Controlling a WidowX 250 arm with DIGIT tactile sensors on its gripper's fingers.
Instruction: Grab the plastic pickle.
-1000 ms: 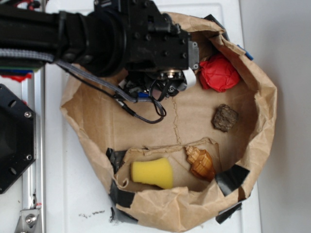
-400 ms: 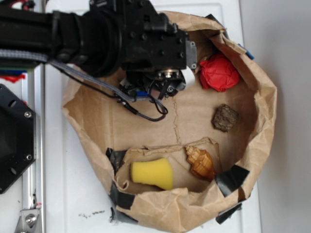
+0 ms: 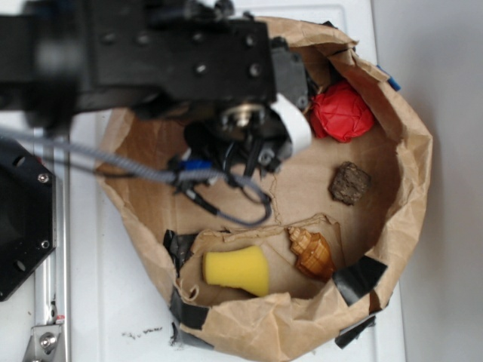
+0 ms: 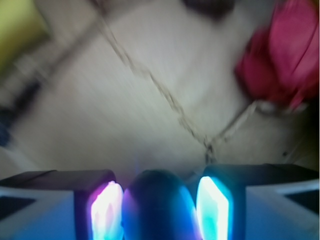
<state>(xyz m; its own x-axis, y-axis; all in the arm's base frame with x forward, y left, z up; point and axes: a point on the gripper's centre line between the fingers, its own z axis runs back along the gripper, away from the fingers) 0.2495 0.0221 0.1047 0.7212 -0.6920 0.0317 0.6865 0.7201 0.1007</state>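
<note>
In the wrist view the plastic pickle (image 4: 157, 207), dark, smooth and round-ended, sits between the two glowing pads (image 4: 106, 210) of my gripper (image 4: 159, 200). The jaws are closed against its sides and it is held above the brown paper floor. In the exterior view the gripper (image 3: 245, 147) hangs under the black arm over the upper middle of the paper bag (image 3: 411, 188). There the arm hides the pickle.
Inside the bag lie a red crumpled ball (image 3: 343, 111) at the upper right, a brown rough lump (image 3: 349, 182) at the right, a yellow sponge (image 3: 238, 269) and a brown ridged shell (image 3: 312, 253) in the front pocket. A loose cable (image 3: 226, 204) hangs below the gripper.
The arm has risen toward the camera and looks larger and blurred. The gripper has shifted slightly down and left in the exterior view. The other objects have not moved.
</note>
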